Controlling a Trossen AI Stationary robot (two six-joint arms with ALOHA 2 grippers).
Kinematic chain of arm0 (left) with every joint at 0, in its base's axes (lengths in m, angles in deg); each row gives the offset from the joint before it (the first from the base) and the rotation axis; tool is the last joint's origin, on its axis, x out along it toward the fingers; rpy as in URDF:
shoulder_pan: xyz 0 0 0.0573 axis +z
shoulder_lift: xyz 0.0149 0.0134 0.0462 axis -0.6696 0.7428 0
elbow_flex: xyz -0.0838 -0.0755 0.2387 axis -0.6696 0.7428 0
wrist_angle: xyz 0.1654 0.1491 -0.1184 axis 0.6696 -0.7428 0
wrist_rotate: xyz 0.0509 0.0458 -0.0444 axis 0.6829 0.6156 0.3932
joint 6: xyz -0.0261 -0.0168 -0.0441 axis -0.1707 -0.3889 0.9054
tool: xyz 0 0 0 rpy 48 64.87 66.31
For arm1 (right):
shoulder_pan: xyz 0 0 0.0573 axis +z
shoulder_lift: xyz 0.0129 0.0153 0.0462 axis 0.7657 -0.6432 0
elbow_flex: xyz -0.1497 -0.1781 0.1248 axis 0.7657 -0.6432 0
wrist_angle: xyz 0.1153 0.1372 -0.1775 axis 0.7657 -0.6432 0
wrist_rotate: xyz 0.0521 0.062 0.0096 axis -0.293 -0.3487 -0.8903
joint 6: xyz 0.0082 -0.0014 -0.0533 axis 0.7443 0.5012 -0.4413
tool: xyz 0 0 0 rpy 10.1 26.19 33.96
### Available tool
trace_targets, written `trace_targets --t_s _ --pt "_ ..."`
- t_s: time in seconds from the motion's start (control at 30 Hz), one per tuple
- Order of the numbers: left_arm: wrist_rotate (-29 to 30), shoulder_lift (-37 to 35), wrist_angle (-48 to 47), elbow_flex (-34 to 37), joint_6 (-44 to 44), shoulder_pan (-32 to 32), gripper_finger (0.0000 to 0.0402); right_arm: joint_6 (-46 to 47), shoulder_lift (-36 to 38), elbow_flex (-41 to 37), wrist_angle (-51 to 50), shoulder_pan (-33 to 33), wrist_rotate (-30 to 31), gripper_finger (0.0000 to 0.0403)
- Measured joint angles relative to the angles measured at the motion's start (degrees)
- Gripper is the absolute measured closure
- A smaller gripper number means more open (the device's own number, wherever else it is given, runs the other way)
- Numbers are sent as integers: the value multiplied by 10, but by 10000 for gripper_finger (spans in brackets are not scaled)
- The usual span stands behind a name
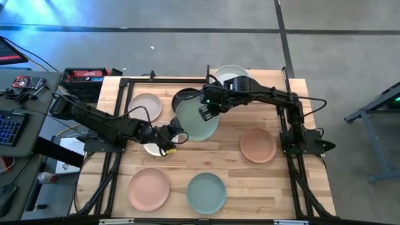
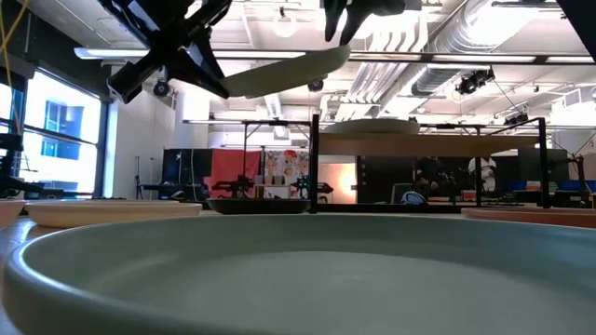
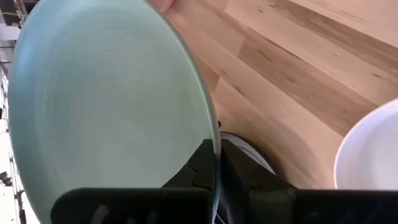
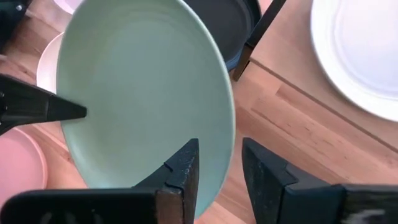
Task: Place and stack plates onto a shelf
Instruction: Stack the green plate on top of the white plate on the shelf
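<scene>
Pale-green plate airborne: left gripper pinches its rim, right gripper jaws straddle opposite rim.

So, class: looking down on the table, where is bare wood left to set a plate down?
Bare patches: between the salmon plate and the sage plate, and beside the pink plate at the table's front corners. It is crowded around the held green plate and black plate.

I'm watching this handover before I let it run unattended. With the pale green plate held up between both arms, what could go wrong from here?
1. The left gripper pinches only the rim of the pale green plate; the plate could tilt or slip.
2. The right gripper straddles the opposite rim, jaws open; a poor closure might drop the plate onto the white plate or black plate below.
</scene>
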Motion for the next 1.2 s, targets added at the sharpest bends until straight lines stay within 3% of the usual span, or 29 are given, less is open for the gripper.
trace_targets --t_s 0.6,0.8,0.9,1.2 --pt "26 0 26 0 -39 -1 400 -12 0 0 0 -33 -27 328" --pt "25 0 36 0 -38 1 392 -26 -3 0 0 -37 -54 388" --pt "24 0 38 0 -38 5 392 -24 -3 0 -2 -37 -54 394" --pt "23 0 39 0 42 13 389 -20 -3 0 0 -37 -50 402"
